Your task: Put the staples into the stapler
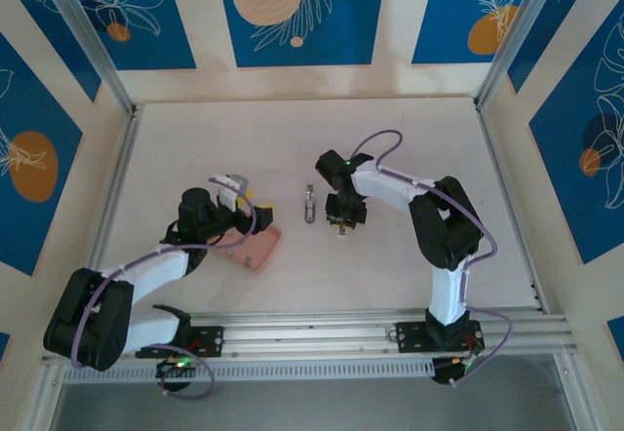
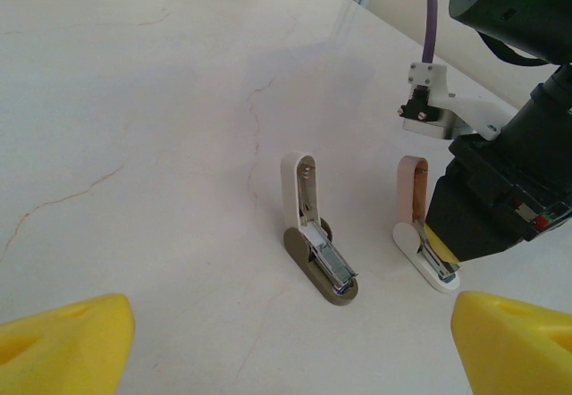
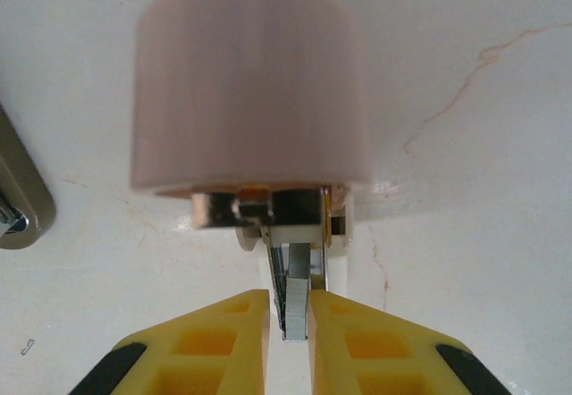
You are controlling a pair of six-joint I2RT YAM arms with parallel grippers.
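Just right of the grey stapler, the right gripper was part open around a strip, aligned with the pink stapler's open channel for sliding in. Left of the grey stapler, the left gripper hung spread, out of the way.

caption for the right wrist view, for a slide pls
Right gripper part open around a staple strip at the magazine of the opened pink-lidded stapler.

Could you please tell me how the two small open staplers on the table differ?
The grey-based stapler has a white top arm; the white-based stapler has a pink one. The grey-based stapler stands untouched, while the right gripper, jaws part open around a staple strip, is at the white-based stapler's channel. Both are hinged open, arms upright.
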